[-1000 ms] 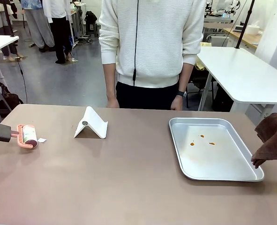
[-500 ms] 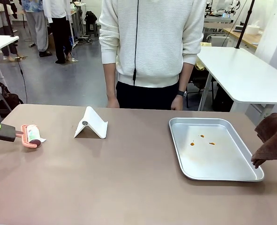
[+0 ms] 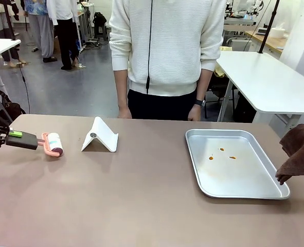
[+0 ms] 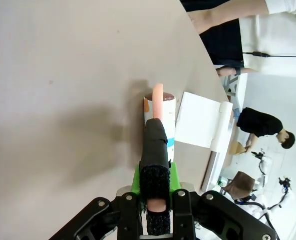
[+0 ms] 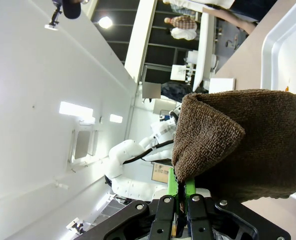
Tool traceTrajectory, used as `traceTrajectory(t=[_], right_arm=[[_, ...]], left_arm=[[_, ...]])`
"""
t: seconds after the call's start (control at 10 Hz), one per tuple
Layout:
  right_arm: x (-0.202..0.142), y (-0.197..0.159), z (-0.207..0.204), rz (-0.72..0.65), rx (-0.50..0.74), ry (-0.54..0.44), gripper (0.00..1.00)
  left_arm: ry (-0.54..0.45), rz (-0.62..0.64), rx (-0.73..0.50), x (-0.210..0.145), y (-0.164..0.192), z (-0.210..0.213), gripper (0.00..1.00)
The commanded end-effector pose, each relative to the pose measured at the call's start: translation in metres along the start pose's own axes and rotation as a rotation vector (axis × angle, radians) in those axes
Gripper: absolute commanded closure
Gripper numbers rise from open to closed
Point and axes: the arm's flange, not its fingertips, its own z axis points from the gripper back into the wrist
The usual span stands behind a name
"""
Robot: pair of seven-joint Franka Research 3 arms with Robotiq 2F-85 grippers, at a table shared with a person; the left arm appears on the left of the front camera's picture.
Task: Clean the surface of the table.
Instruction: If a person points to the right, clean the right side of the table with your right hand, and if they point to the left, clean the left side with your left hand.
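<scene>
Table (image 3: 141, 206) is the big brown top you see under the silver tray (image 3: 275, 193). Your left claw (image 3: 14, 137) squeezes a pink lint roller (image 3: 53, 144) far left of the tray. Your right claw (image 5: 180, 194) pinches a brown cloth (image 3: 298, 152) just right of the tray.

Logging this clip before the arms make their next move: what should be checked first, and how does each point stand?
1. Grip: left gripper shut on the lint roller handle: ok.
2. Contact: roller head touching the table: cannot tell.
3. Grip: right gripper shut on the brown cloth: ok.
4. Room ahead of the roller: not ok, the white stand sits close beside it.
5. Clearance: person's hands at the far edge, apart from the roller: ok.
</scene>
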Motion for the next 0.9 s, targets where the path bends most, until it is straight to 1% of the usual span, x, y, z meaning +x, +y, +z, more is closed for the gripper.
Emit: traceTrajectory(t=[0.0,0.1,0.3,0.4,0.6,0.8], right_arm=[[0.000,0.008,0.001,-0.020,-0.002,0.006,1.00],[0.000,0.008,0.001,-0.020,-0.002,0.006,1.00],[0.000,0.008,0.001,-0.020,-0.002,0.006,1.00],[0.000,0.008,0.001,-0.020,-0.002,0.006,1.00],[0.000,0.008,0.001,-0.020,-0.002,0.006,1.00],[0.000,0.008,0.001,-0.020,-0.002,0.006,1.00]], left_arm=[[0.046,0.062,-0.090,-0.001,-0.003,0.000,0.78],[0.065,0.056,-0.171,-0.015,-0.009,0.014,0.78],[0.183,-0.003,-0.350,-0.058,-0.022,0.062,0.78],[0.247,-0.046,-0.401,-0.079,-0.024,0.088,0.78],[0.387,-0.139,-0.413,-0.112,-0.013,0.123,0.78],[0.499,-0.274,-0.452,-0.143,0.009,0.161,0.78]])
